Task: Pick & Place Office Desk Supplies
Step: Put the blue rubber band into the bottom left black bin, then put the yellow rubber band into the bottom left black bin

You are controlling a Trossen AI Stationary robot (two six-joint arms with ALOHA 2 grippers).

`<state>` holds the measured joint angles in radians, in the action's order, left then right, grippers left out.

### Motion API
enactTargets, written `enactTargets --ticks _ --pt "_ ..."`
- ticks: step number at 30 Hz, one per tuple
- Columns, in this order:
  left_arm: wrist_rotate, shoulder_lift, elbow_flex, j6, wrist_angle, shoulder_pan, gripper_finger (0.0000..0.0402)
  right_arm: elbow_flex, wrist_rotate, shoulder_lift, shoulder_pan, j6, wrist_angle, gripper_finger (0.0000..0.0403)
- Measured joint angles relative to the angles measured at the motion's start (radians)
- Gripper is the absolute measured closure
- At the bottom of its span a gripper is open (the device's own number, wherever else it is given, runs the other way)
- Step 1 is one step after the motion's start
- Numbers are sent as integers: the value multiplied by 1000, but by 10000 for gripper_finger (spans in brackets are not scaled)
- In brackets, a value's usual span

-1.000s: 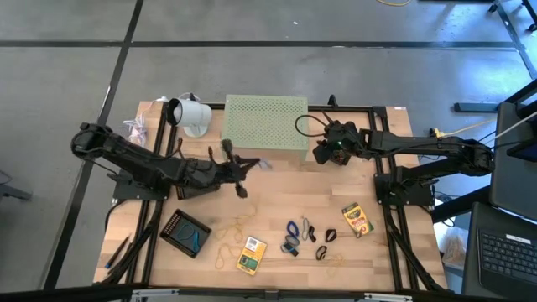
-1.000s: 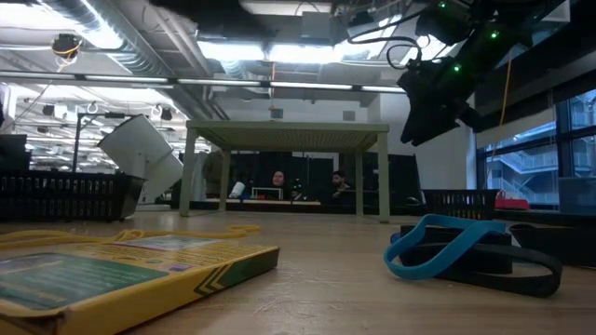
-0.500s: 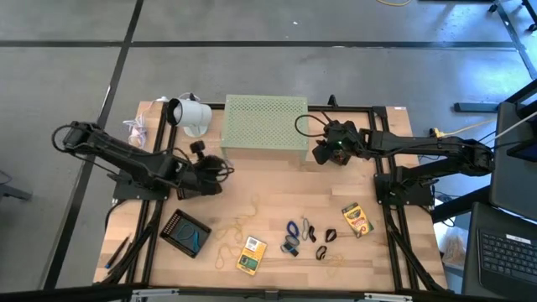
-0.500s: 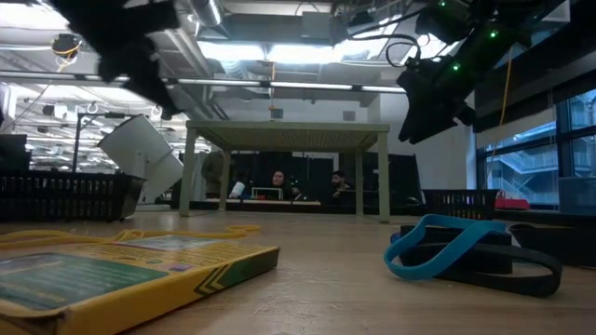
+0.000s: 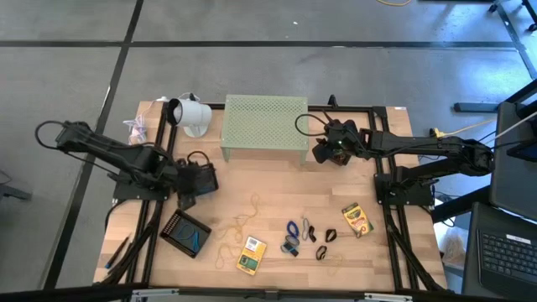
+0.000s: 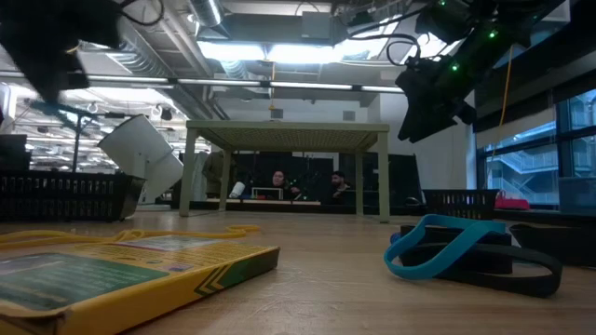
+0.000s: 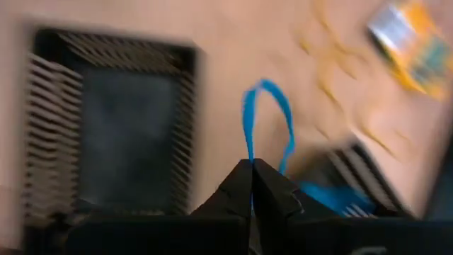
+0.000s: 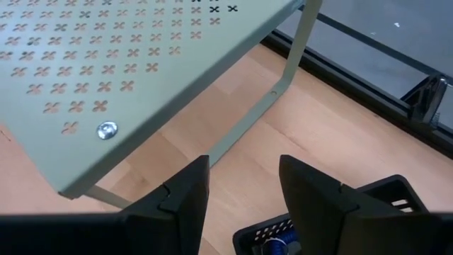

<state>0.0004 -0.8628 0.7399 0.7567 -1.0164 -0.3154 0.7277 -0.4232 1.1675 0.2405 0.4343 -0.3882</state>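
Pinched tight in the left jaws, a blue rubber band is seen dangling as a thin loop over the black mesh tray at the bench's front left. The carry step is judged to be in hand; a release over the tray is what is called for next, with the loop lowered clear of the tray's rim before the jaws are parted. The right jaws are held part open with nothing between them, parked beside the pale green riser at the back. Out on the bench, more bands, black clips and two yellow card boxes are left scattered along the front. Open wood is offered between tray and clutter, though the bench's left edge and black frame are close by.
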Motion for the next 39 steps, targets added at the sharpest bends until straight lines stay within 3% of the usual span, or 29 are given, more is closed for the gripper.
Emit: enactTargets --ticks 4,8,20,29,34,36,39 --pt "195 11 0 56 0 -67 400 0 -10 0 0 0 0 227" --pt "260 6 0 127 0 -141 398 0 -10 0 0 0 0 227" --pt "259 -38 0 235 26 -267 389 0 -10 0 0 3 0 227" --pt "262 -50 0 407 26 -307 354 0 -7 0 0 3 0 227" --pt "255 -50 0 425 27 -319 332 0 -3 0 0 4 2 227" --pt "206 -50 0 418 46 -319 328 0 30 0 0 23 8 227" --pt "50 -50 0 327 126 -318 325 0 159 0 -1 29 23 227"
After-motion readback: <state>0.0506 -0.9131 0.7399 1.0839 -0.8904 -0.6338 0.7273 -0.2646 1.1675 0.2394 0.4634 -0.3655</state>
